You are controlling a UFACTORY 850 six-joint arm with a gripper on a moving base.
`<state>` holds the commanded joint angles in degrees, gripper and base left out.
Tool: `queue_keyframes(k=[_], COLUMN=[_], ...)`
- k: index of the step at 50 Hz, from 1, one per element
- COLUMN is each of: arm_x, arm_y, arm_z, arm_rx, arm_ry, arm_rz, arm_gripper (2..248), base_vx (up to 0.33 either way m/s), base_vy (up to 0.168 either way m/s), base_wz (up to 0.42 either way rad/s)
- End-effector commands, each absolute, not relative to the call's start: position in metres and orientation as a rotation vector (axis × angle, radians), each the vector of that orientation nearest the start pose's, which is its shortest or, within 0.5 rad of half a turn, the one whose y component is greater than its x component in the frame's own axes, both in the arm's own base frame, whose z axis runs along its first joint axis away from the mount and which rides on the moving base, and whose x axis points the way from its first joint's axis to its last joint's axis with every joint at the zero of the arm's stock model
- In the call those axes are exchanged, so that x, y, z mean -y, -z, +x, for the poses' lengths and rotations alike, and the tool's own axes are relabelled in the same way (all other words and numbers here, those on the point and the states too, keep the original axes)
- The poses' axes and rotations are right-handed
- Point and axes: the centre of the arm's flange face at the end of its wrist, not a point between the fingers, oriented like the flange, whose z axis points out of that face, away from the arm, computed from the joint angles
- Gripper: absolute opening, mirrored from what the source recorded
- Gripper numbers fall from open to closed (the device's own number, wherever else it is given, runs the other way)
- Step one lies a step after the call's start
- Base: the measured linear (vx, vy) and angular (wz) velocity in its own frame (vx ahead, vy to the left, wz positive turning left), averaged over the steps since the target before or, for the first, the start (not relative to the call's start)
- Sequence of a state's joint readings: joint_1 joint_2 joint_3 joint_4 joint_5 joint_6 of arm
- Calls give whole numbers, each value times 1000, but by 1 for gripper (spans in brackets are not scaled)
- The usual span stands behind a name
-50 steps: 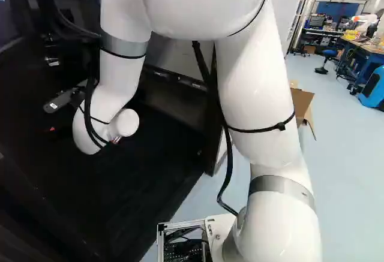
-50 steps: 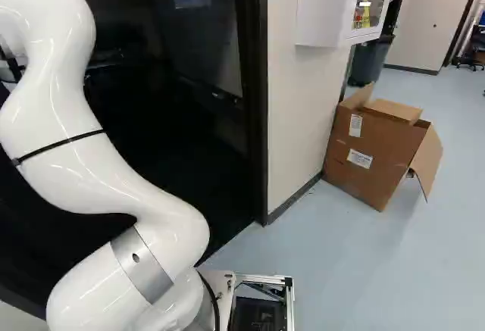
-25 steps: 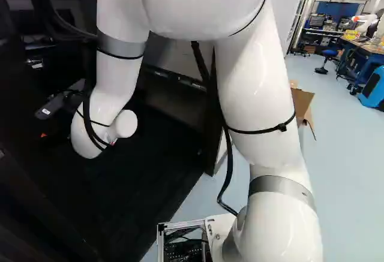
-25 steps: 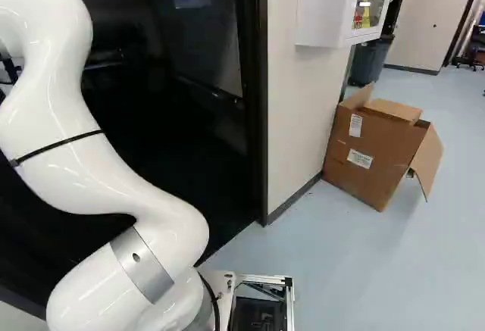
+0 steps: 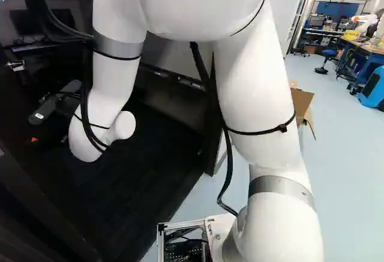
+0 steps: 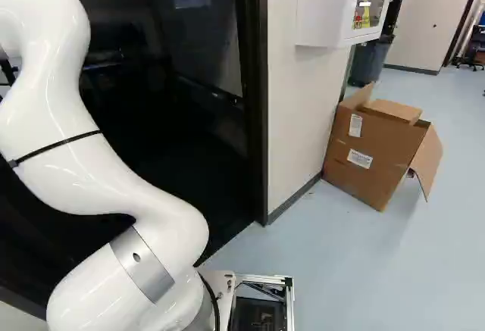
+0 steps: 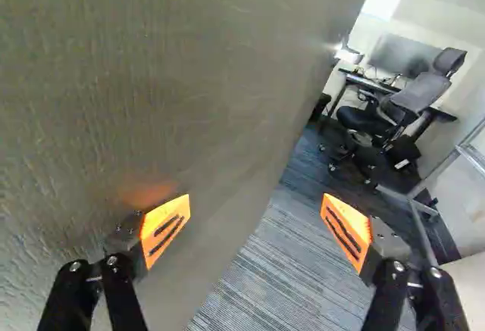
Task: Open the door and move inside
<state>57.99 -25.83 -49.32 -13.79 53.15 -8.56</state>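
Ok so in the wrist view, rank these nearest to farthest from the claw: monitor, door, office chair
1. The door, right beside the claw.
2. The office chair, ahead, out past the door.
3. The monitor, partly behind the office chair.

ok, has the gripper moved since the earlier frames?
Yes: in the left base view the gripper has shifted toward the left edge and slightly down, against the arm's lowest joint, which sits where it did.

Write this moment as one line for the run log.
Door: open | tool: open, beside door | arm: extended through doorway | beyond: chair, striped carpet | base: not yet inside
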Motion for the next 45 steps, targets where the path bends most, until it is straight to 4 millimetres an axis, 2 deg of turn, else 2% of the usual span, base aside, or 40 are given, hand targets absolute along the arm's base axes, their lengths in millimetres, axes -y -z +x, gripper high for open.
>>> queue_keyframes(k=[24,45], arm_x=[-495,-496], arm_y=[-364,-364], arm_z=[273,272], arm_rx=[1445,1449], arm_ry=[1453,1453], arm_rz=[-1482,-1471], arm_gripper=[247,247], base_vx=[0,0], base_vy=[0,0], base_wz=[0,0])
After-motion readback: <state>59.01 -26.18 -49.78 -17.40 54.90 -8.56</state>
